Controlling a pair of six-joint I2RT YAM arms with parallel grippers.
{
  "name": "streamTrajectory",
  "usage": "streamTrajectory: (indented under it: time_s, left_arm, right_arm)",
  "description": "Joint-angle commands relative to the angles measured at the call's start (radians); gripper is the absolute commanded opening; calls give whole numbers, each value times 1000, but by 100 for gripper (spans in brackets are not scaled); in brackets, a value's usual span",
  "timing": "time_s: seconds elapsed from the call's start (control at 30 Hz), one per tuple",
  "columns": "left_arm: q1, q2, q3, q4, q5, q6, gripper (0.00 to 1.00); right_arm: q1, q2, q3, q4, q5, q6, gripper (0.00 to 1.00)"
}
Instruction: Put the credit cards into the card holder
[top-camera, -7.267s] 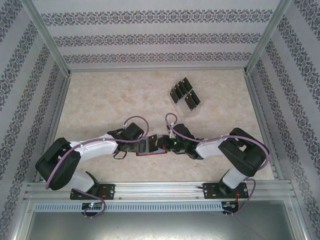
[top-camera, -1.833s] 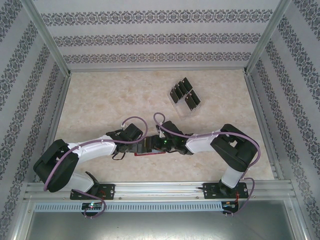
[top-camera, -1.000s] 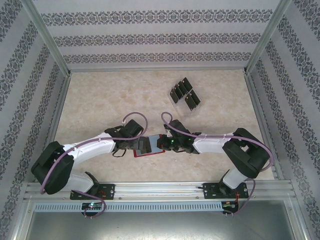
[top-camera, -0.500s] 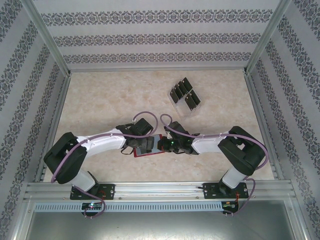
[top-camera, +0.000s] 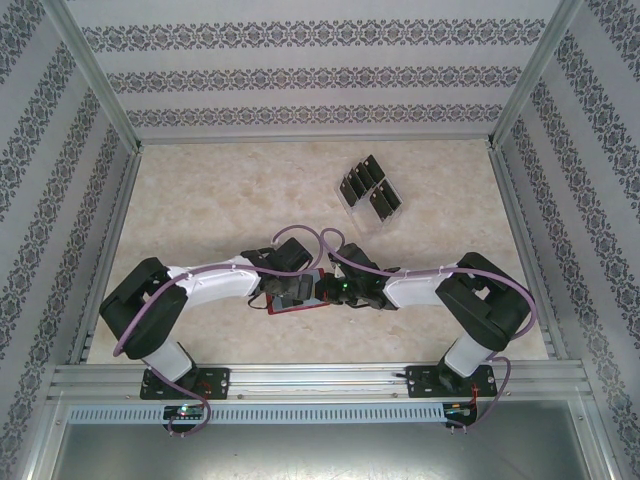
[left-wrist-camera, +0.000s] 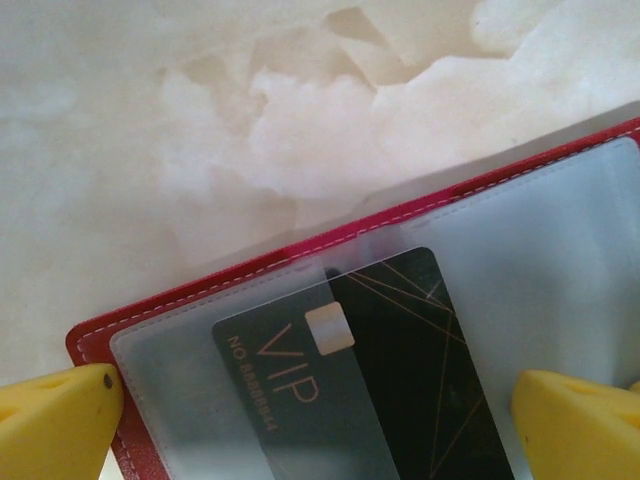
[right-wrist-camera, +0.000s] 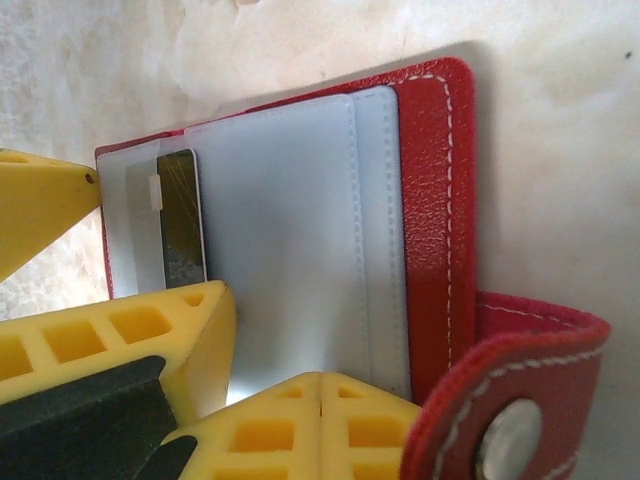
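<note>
Left arm has folded in; its wide-open, empty left pincer (left-wrist-camera: 318, 420) straddles the half-sleeved card (left-wrist-camera: 400, 350) lengthwise. Shut right pincer (top-camera: 322, 291) rests on the wallet (left-wrist-camera: 200, 290).

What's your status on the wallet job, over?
Left gripper open, over the wallet. Right gripper shut at its edge. One black card partway into a clear sleeve. Nothing blocking.

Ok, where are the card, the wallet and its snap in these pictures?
Card (left-wrist-camera: 400, 380): left wrist view, middle of its black face.
Wallet (right-wrist-camera: 435, 200): right wrist view, red stitched cover.
Snap (right-wrist-camera: 510, 435): right wrist view, metal stud on the tab.
</note>
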Motion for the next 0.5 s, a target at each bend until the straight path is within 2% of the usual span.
streamTrajectory:
  time_s: [0.0,0.47]
  left_arm:
    - [-12,-26,-27,-24,-36,-23,100]
    - [5,-78,-102,-39,-73,-37,100]
  right_arm:
    - [-2,15,-8,-20,13,7,0]
    - [-4,16,-5,-41,26,10,0]
